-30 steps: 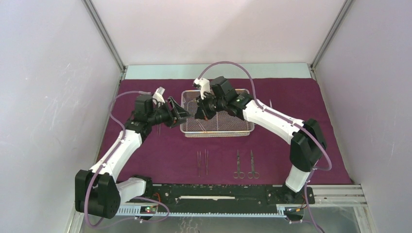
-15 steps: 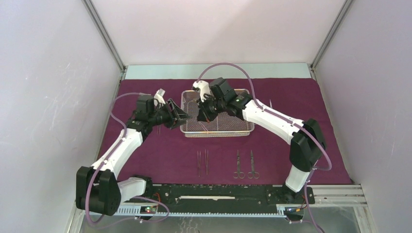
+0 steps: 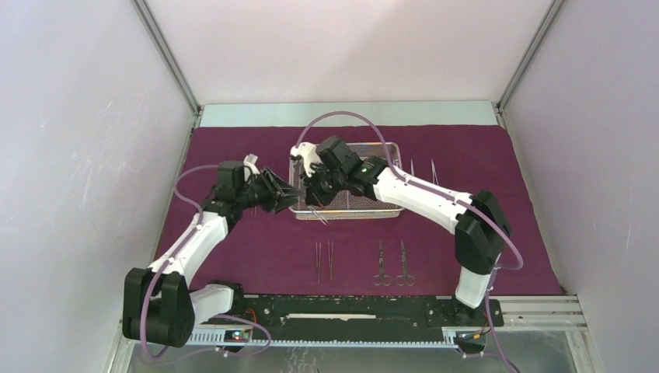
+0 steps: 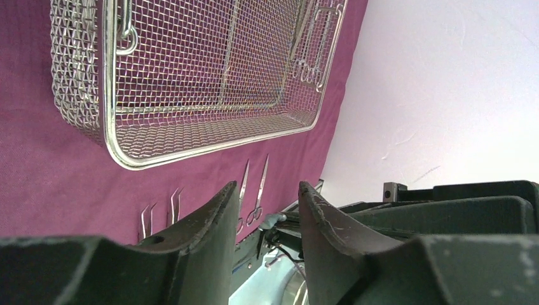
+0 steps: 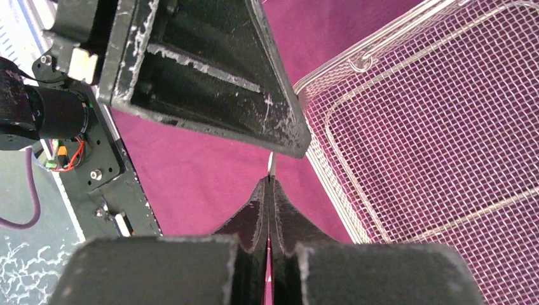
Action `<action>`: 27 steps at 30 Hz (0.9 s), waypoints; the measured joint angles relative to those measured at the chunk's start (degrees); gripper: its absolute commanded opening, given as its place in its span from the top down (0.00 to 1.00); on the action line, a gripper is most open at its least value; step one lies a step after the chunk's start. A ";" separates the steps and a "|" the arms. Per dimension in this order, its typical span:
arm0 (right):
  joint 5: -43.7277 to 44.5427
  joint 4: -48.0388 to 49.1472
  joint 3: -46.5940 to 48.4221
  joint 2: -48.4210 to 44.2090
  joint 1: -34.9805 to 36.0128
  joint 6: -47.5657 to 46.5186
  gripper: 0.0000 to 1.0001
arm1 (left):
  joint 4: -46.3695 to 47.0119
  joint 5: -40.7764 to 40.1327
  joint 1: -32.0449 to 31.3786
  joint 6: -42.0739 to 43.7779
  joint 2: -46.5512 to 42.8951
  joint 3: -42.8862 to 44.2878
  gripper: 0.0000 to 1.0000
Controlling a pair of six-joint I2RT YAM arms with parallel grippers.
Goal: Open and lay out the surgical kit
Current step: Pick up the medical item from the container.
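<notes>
Held instrument: a slim steel piece (image 5: 271,164), kind unclear, pinched in the right gripper (image 5: 269,190); the fingers are pressed together on it.
Tray: rectangular silver wire-mesh tray (image 3: 365,214), its near-left corner just beside the right gripper.
Left gripper (image 4: 267,190): jaws apart, nothing between them, close against the right gripper's tip, left of the tray.
Cloth: maroon-purple cloth (image 3: 256,241), spread flat beneath both grippers and the tray.
Laid out: two steel tweezers (image 3: 324,260) and two ring-handled scissors (image 3: 392,265) on the cloth, nearer the arm bases than either gripper.
</notes>
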 measured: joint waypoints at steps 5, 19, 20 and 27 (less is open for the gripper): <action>-2.54 0.39 1.73 2.51 -0.52 0.83 1.00 | 0.74 0.07 0.00 -0.81 -0.28 -0.24 0.54; -12.11 5.46 1.73 3.32 -3.67 7.76 1.00 | 2.29 1.03 0.00 -0.74 -0.42 -0.52 0.57; -12.52 5.68 1.73 3.37 -3.87 8.11 1.00 | 2.47 1.05 0.00 -0.74 -0.42 -0.52 0.57; -16.31 7.23 1.73 5.20 -5.29 12.35 1.00 | 2.67 0.81 0.00 -0.28 -0.42 -0.52 0.63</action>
